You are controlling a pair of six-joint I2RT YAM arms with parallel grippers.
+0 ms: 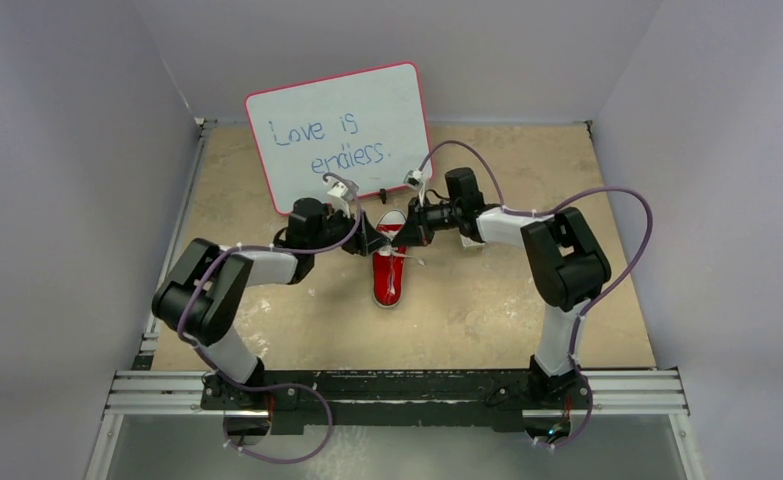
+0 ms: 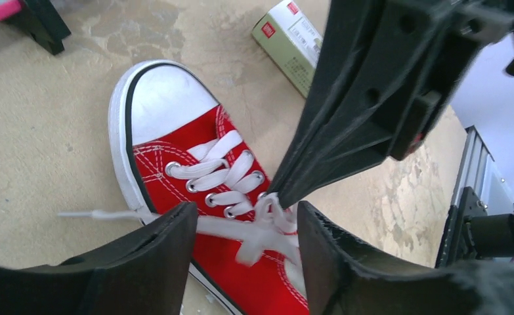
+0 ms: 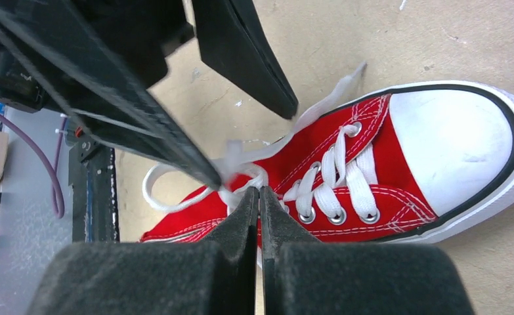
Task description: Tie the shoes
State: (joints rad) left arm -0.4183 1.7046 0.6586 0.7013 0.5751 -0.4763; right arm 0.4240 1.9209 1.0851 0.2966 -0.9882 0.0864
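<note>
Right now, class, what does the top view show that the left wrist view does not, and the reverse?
Only the top view: the writing on the whiteboard, and the left arm and right arm whole. Only the left wrist view: the eyelets, and the left gripper open around the knot. Both: the box, and the sneaker, with the right gripper shut on its laces.

The sneaker (image 2: 157,163) is matt red canvas with cloth laces (image 2: 221,172), smooth rubber toe cap (image 2: 165,98).
</note>
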